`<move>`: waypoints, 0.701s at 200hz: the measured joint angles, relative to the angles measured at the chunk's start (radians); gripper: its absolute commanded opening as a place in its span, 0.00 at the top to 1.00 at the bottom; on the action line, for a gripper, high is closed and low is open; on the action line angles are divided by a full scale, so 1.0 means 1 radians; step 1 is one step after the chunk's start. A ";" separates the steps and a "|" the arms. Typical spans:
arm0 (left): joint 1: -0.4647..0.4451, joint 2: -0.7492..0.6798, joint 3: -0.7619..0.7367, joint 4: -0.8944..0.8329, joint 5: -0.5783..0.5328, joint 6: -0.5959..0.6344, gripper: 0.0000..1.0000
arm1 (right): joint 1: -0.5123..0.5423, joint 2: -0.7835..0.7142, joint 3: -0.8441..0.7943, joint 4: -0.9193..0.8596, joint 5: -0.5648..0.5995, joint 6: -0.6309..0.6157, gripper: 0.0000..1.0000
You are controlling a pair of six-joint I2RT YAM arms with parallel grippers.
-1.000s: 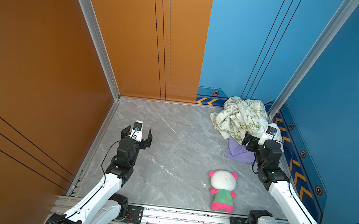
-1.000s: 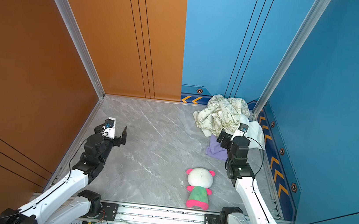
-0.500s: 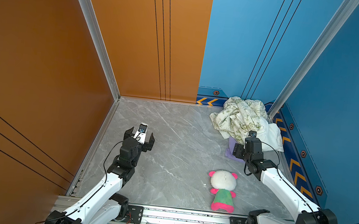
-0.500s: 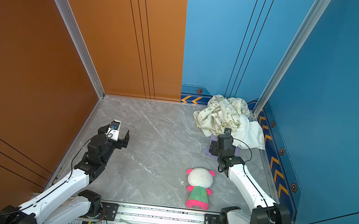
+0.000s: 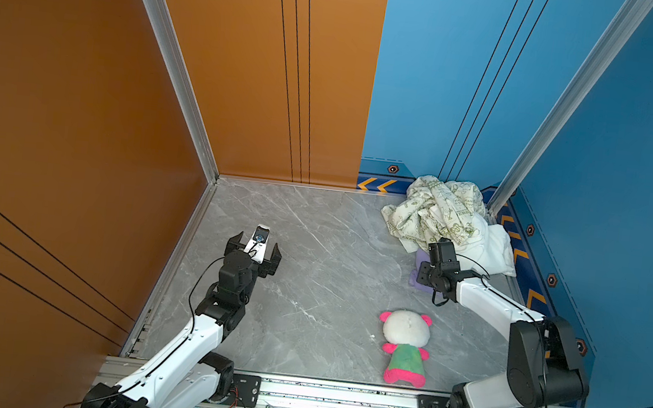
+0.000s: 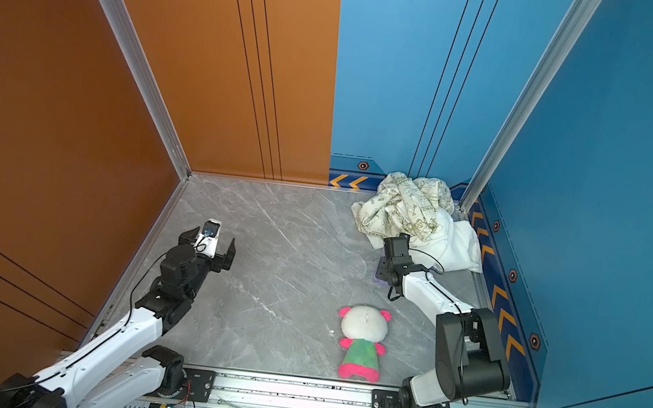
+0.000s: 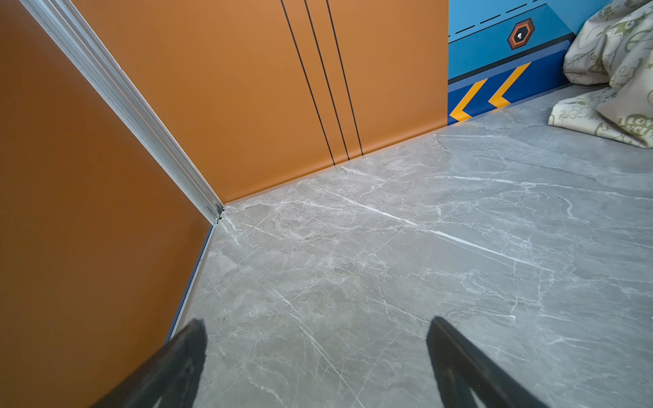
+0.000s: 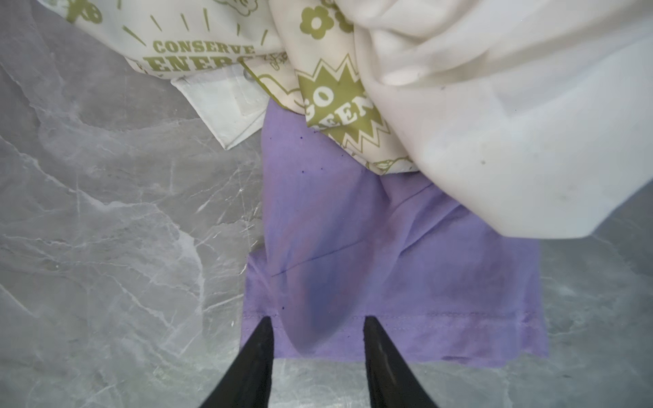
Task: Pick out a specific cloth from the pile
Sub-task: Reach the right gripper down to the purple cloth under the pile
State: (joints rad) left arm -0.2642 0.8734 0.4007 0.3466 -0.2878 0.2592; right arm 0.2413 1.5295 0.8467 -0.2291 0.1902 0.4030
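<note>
Right gripper [image 8: 318, 319] astride cloth [image 8: 406, 268] hem, jaws part-spread, grip unclear; cloth partly under pile [image 8: 494, 123]; left gripper [image 7: 317, 320] open, empty.

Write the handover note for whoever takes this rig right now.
Left tool: open, empty, above the tabletop, away from the pile.
Right tool: jaws apart, straddling the hem of the lavender cloth, not yet clamped.
The lavender cloth lies rumpled, its far part under the pile's printed cloth and white cloth.
Done: approach. Left: clamp the hem, pull the cloth free.
</note>
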 measured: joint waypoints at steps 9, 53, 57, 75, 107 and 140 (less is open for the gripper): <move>0.000 0.000 0.000 0.000 0.000 0.003 0.02 | 0.000 0.017 0.006 -0.005 -0.004 0.013 0.60; 0.000 0.000 0.000 0.000 -0.023 0.008 0.02 | -0.009 0.080 0.016 -0.019 -0.010 0.061 0.65; 0.000 0.000 0.000 0.000 -0.024 0.008 0.02 | -0.011 0.087 0.016 -0.018 -0.011 0.063 0.68; 0.000 0.000 0.000 0.000 -0.026 0.011 0.02 | -0.019 0.127 0.028 -0.019 -0.031 0.075 0.77; -0.001 0.000 0.000 0.000 -0.027 0.014 0.02 | -0.035 0.153 0.039 -0.014 -0.060 0.094 0.93; -0.006 0.000 0.000 0.000 -0.034 0.014 0.02 | -0.042 0.146 0.039 -0.014 -0.076 0.097 1.00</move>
State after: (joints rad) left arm -0.2703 0.8734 0.4007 0.3462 -0.3218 0.2737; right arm 0.1997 1.6756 0.8856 -0.2432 0.1146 0.4995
